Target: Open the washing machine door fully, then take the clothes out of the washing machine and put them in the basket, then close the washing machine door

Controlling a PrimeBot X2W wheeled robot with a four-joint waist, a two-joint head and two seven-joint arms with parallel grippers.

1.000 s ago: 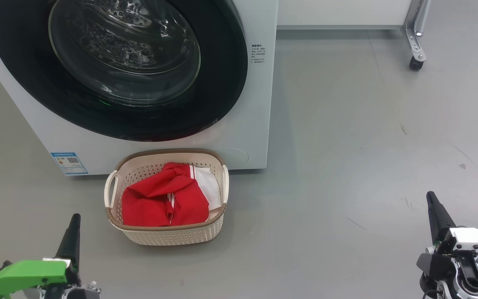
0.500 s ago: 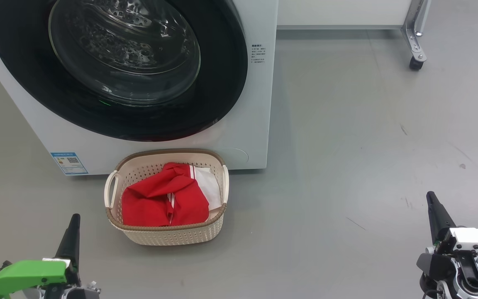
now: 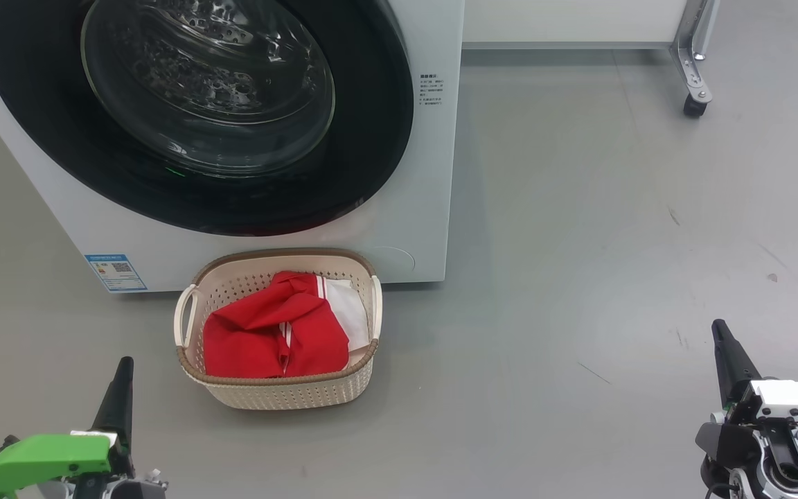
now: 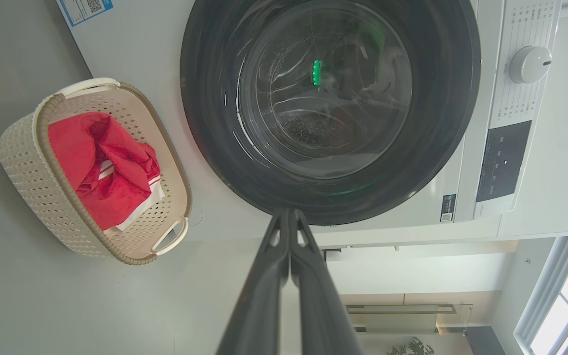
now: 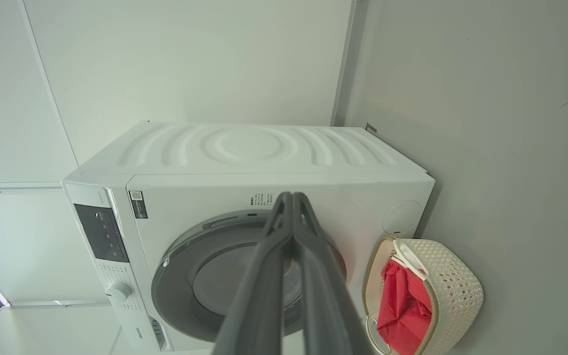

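Note:
The white washing machine (image 3: 433,173) stands at the upper left of the head view, its black-rimmed glass door (image 3: 208,90) lying flat against the front, shut. In front of it on the floor sits the cream basket (image 3: 281,395) holding the red clothes (image 3: 267,333) with a white piece beside them. My left gripper (image 3: 124,364) is at the lower left, shut and empty, left of the basket. Far to the right, my right gripper (image 3: 719,327) is shut and empty too. In the left wrist view the door (image 4: 205,98), basket (image 4: 27,167) and clothes (image 4: 96,167) lie beyond the closed gripper (image 4: 289,213).
A metal frame leg on a black caster (image 3: 693,105) stands at the back right. Grey floor (image 3: 614,242) stretches wide to the right of the machine. A white wall (image 5: 190,64) rises behind the washing machine (image 5: 264,153) in the right wrist view.

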